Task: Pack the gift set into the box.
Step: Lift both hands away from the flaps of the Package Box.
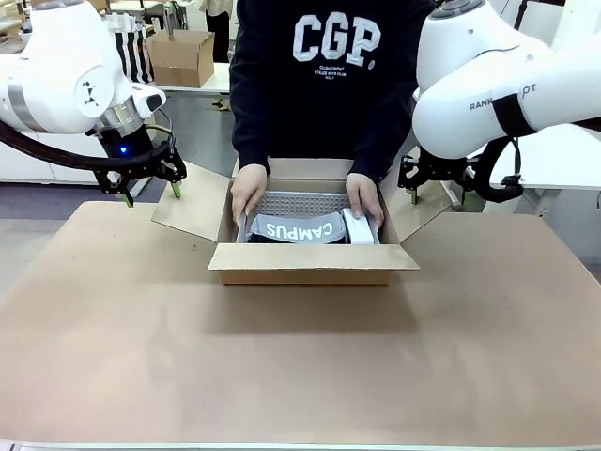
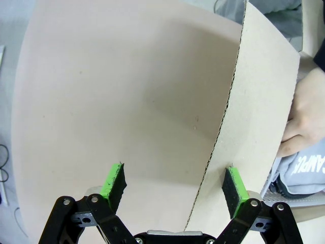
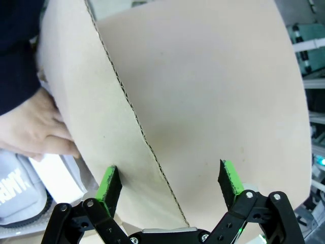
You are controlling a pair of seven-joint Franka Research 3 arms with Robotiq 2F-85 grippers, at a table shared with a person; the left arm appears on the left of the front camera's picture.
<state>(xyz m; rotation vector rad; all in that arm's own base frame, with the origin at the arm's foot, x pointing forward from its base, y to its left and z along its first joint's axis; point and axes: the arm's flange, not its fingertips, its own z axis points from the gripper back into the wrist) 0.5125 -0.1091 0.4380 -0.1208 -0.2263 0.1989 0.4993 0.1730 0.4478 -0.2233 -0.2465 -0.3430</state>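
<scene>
The box (image 1: 300, 264) stands open at the table's middle, its flaps spread out. Inside lies the gift set: dark grey fabric with white "CAMPUS" lettering (image 1: 296, 229) on a pale ribbed tray (image 1: 299, 203). A person's hands (image 1: 249, 193) press on it from the far side. My left gripper (image 1: 148, 194) hangs open over the left flap (image 2: 254, 101). That flap's edge runs between the fingers of the left gripper (image 2: 174, 183), untouched. My right gripper (image 1: 438, 197) hangs open over the right flap (image 3: 91, 117). The edge of this flap likewise passes between the spread fingers of the right gripper (image 3: 169, 182).
Brown board covers the table (image 1: 282, 376), bare in front of the box. A smaller carton (image 1: 180, 56) and a striped bag (image 1: 131, 42) stand on a table behind at the left. The person's hand (image 2: 310, 112) lies close beside the left flap, the other hand (image 3: 30, 127) beside the right.
</scene>
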